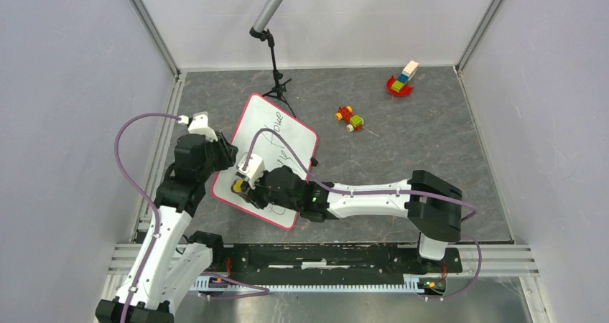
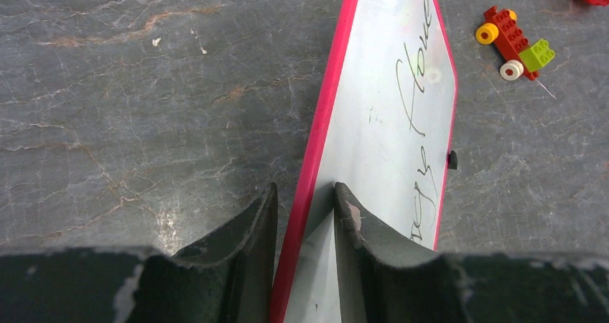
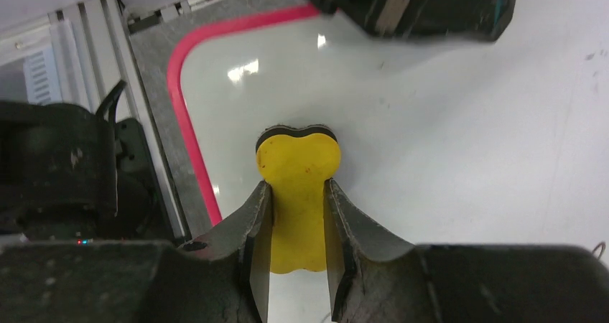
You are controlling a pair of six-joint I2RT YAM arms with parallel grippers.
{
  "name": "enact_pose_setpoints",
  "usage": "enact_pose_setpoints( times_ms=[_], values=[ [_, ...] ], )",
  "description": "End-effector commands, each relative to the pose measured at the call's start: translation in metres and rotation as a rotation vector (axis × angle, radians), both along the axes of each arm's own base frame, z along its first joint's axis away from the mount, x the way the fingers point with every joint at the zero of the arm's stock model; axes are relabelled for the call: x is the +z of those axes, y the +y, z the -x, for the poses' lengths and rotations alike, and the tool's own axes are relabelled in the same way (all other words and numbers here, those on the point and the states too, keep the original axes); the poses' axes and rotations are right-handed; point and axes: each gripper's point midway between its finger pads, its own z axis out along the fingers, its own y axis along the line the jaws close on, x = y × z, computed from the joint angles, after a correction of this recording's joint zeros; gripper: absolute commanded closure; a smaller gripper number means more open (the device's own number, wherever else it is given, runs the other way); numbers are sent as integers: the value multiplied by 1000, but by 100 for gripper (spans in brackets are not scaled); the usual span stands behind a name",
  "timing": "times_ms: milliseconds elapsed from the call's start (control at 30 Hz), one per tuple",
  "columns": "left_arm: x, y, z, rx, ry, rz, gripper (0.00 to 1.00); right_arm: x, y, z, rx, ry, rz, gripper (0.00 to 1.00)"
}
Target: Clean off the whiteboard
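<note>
Gripping a yellow eraser (image 3: 298, 161) with my right gripper (image 3: 298, 188), fingers narrow and clamped on both its flat sides. The eraser has a black felt layer and its rounded tip sticks out past my fingertips. Directly beyond the tip is the whiteboard (image 3: 445, 136), white face glossy and bare here. Can't tell if the felt actually touches it. The board's rounded pink corner curves just left of my right fingers, with grey tabletop (image 2: 143, 86) and an aluminium rail (image 3: 86, 36) further left.

My left gripper (image 2: 305, 197) is narrow too, pinching the board's pink rim: one finger outside the rim, one on the white face. From there the board runs straight ahead, with black handwriting (image 2: 416, 86) along its right part, well ahead of my left fingers. A small black clip (image 2: 452, 159) sits on the far right rim.

In the top view both grippers are close together at the board's near-left end, left on the edge, right over the face.

Off the board, ahead and right of my left gripper, is a red block car (image 2: 513, 43) with yellow and white wheels. Further out is a block boat (image 1: 402, 79). A black tripod stand (image 1: 275, 64) is beyond the board's far end.
</note>
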Motion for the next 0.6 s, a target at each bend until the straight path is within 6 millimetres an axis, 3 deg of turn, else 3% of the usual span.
enact_pose_setpoints(
  times_ms=[0,100,200,367,433,567],
  values=[
    [-15,-19,12,-81,71,46,98,-6,22,-24,-9,27,-21,100],
    [-14,-19,12,-83,69,47,98,-23,13,-44,-55,88,-8,100],
    [-14,-20,12,-86,68,50,98,-48,-6,-50,-87,118,44,100],
    [-16,-22,12,-96,80,54,98,-79,-37,-26,-63,152,83,100],
    [-16,-21,12,-89,77,52,98,-99,-49,-13,-52,189,108,100],
    [-13,-21,13,-91,61,57,98,-147,-95,-2,-120,246,183,100]
  ],
)
